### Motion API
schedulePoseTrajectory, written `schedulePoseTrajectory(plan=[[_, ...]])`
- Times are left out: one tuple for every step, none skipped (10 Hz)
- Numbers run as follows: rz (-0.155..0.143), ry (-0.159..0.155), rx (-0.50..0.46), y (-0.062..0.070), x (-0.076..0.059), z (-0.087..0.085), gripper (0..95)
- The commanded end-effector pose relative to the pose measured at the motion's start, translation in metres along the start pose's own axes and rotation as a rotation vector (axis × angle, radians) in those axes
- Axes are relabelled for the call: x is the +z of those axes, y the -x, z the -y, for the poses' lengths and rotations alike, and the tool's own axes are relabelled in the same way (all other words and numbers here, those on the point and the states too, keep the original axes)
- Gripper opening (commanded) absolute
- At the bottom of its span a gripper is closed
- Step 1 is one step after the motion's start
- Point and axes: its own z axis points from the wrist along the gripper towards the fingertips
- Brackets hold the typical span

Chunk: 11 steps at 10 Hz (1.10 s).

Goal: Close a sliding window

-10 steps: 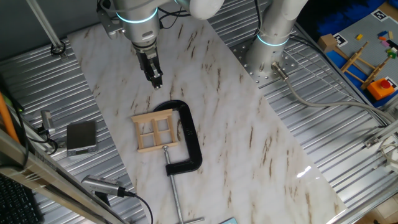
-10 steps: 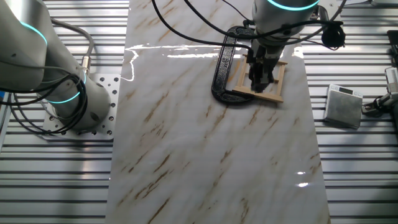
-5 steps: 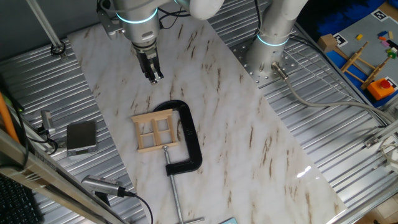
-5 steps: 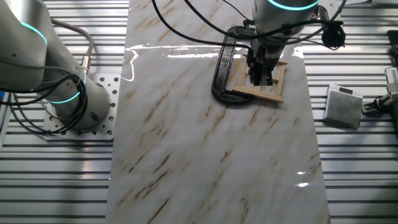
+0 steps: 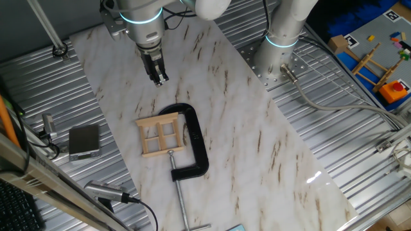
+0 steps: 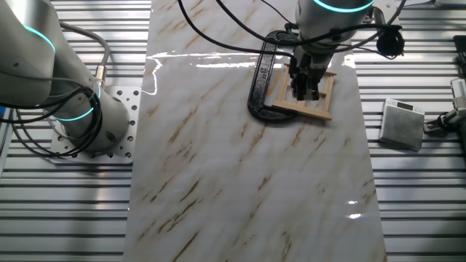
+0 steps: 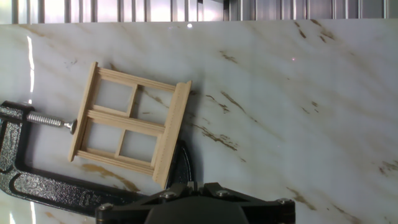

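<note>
The sliding window (image 5: 160, 135) is a small pale-wood frame with four panes, lying flat on the marble board (image 5: 244, 141). It is held in the black C-clamp (image 5: 196, 144). My gripper (image 5: 158, 78) hangs above the board, beyond the window's far edge, with its fingers together and nothing between them. In the other fixed view the gripper (image 6: 306, 89) covers part of the window (image 6: 302, 110). In the hand view the window (image 7: 130, 124) lies at the left, the clamp (image 7: 50, 186) runs below it, and my gripper (image 7: 194, 185) shows at the bottom edge.
A small grey box (image 5: 84, 141) sits on the ribbed metal table left of the board; it also shows in the other fixed view (image 6: 402, 124). A second arm's base (image 5: 282, 45) stands at the board's far right. A wooden stick frame with an orange block (image 5: 385, 74) lies at the right.
The gripper stayed where it was between one second ago and half a second ago. It has held still since. The window has not moved.
</note>
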Motion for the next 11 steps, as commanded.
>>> schedulePoseTrajectory(plan=[[0.001,-0.002,-0.001,0.0,0.0002,0.0002,0.0],[0.001,-0.002,-0.002,0.0,0.0002,0.0001,0.0],[0.0,-0.002,-0.002,0.0,0.0002,0.0001,0.0],[0.0,-0.001,-0.048,0.0,0.0002,0.0001,0.0],[0.001,-0.002,-0.062,0.0,0.0002,0.0001,0.0],[0.001,-0.002,-0.061,0.0,0.0002,0.0001,0.0],[0.001,-0.002,-0.061,0.0,0.0002,0.0001,0.0],[0.005,0.003,-0.055,0.0,0.0002,0.0001,0.0],[0.004,-0.001,-0.059,0.0,0.0002,0.0001,0.0],[0.003,0.002,-0.056,0.0,0.0002,0.0001,0.0],[0.001,-0.007,-0.158,0.0,0.0002,0.0001,0.0]])
